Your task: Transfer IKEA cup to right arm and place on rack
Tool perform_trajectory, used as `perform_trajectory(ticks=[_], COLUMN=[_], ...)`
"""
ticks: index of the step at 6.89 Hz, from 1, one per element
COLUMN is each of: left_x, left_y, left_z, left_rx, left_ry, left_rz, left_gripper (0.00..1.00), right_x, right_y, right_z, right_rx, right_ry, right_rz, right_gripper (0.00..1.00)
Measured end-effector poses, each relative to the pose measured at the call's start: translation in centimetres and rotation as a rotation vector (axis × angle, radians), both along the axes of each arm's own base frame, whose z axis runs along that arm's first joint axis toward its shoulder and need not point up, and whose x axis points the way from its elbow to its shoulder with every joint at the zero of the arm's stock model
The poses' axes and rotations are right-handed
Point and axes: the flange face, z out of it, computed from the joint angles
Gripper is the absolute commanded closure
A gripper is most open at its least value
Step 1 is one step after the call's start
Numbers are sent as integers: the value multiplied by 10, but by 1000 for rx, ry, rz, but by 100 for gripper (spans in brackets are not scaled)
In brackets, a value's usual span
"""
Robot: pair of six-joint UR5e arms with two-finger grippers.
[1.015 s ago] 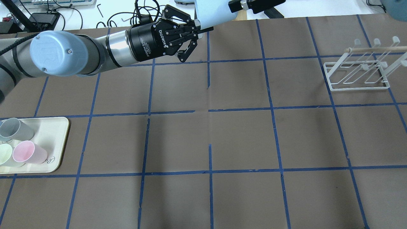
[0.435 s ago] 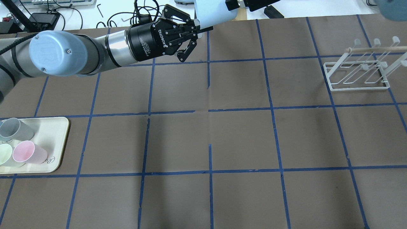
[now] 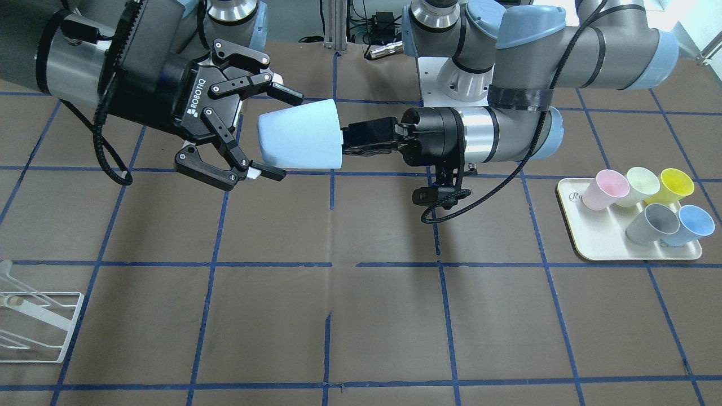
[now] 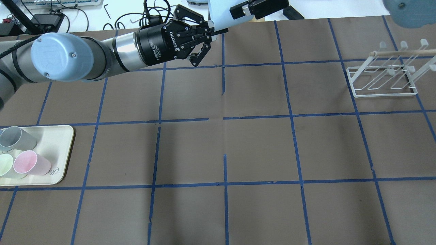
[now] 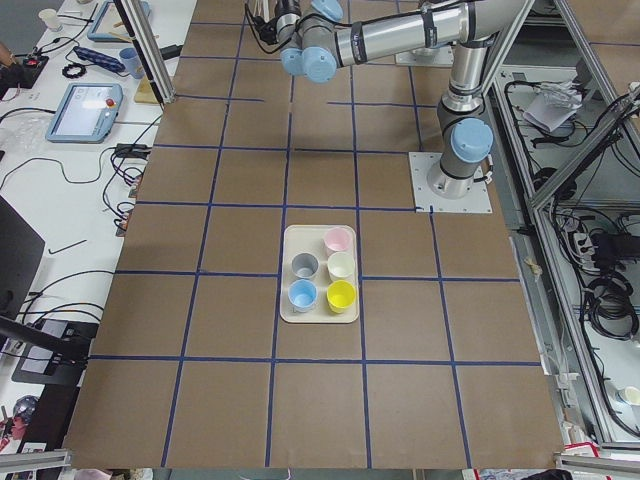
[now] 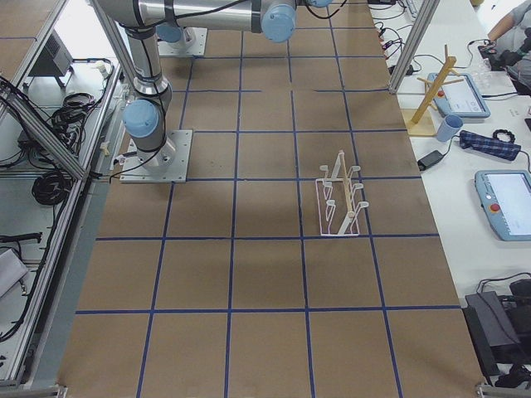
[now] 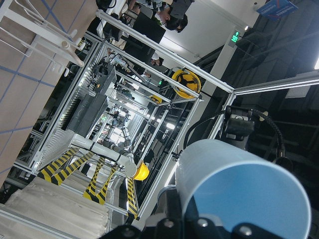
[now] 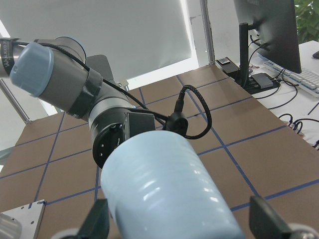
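Far left, the rack is standing well apart from my grippers. My right gripper is spreading its fingers wide around the narrow base of the IKEA cup, not clenching it. The cup is hanging sideways above the table, and my left gripper is clamping its rim.

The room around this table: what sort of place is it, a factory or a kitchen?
Most likely a robotics research lab or test cell: a left arm and a right arm work over a table gridded with blue tape, with a control tablet and a monitor on side benches.
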Motion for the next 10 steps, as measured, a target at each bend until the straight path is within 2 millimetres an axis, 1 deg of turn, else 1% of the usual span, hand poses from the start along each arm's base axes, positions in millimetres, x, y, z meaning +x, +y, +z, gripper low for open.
perform_trajectory(ticks=[1,2,3,4,5,6,7,8,9,10], left_x=[0,0,1,1,1,2,2,3,4,7], left_y=[0,0,0,0,0,0,0,0,0,-1], left_z=[0,0,1,1,1,2,2,2,1,0], left_rx=[0,-1,-1,-1,-1,2,9,15,19,23], left_ry=[0,0,0,1,2,3,5,5,4,2], left_rz=[1,1,2,2,4,6,7,8,9,12], left_gripper=[100,100,100,74,43,17,12,11,8,7], right_x=[1,1,1,1,1,0,-2,-3,-4,-6], right_y=[0,0,0,0,-1,-1,-2,-2,-3,-2], right_z=[-2,-3,-3,-4,-5,-5,-5,-5,-5,-3], right_rx=[4,6,6,5,5,5,3,0,-2,-1], right_ry=[1,2,3,5,7,6,6,7,7,13], right_rz=[1,2,2,3,3,0,-2,-2,-3,-7], right_gripper=[0,14,19,43,50,55,60,64,65,65])
